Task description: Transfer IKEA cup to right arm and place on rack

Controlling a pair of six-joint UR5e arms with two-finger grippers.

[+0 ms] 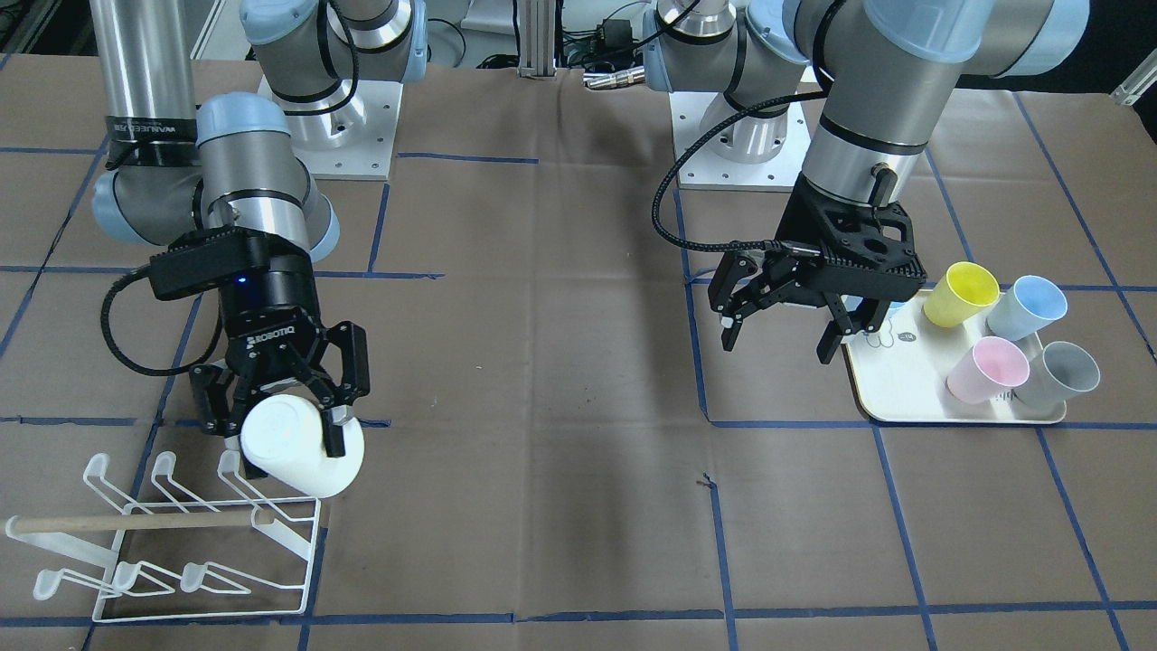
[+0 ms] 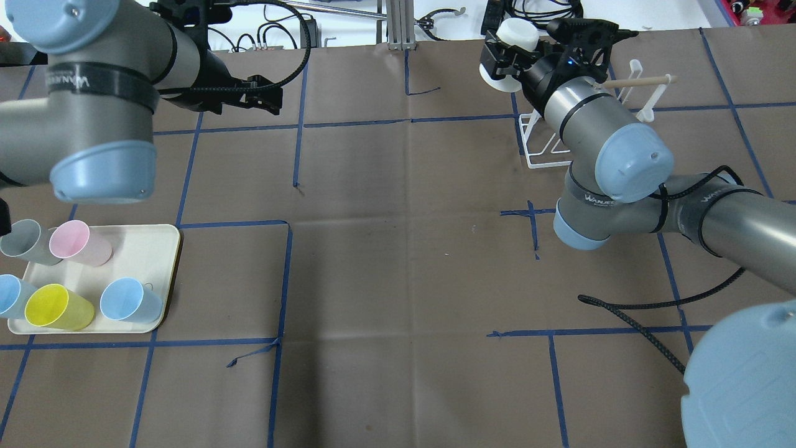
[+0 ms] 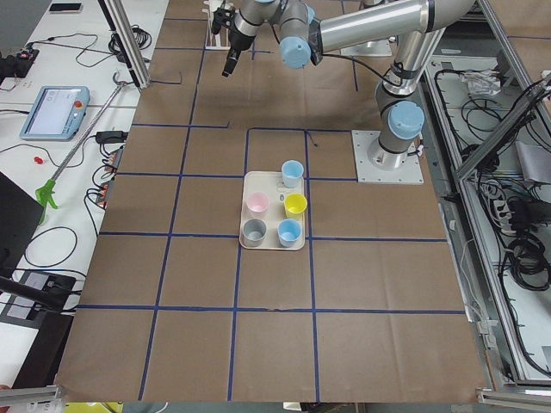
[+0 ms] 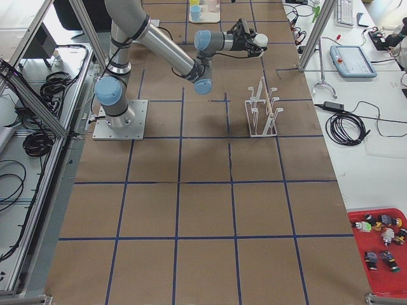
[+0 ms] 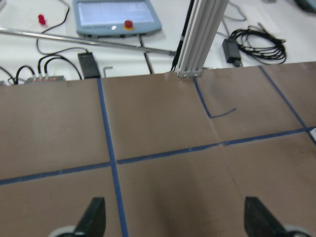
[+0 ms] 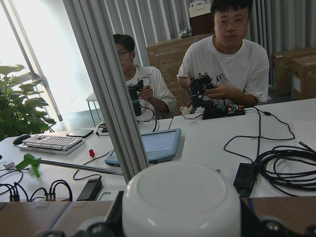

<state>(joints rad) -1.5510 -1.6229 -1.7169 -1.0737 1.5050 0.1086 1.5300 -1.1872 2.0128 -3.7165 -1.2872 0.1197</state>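
Clenching white cup (image 1: 303,457) in right gripper (image 1: 276,430), raised beside rack (image 1: 208,616); holding left gripper (image 1: 777,347) spread open near tray (image 1: 895,389).

We see cream tray (image 3: 274,243) on surface (image 3: 387,344) | five upright cups (image 3: 295,204) on it | left tool (image 3: 229,69) well apart, beyond

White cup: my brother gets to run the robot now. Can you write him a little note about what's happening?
Right fingers: shut on the white cup, which is tilted just above the corner of the rack.
Left fingers: open and empty, hanging high off to the side of the cream tray.
Tray: five coloured cups stand on it.
Done: the white cup is in the right arm's grasp, so the handover is finished.
Left to do: lower the cup onto a prong and let go. The rack holds no cup yet.
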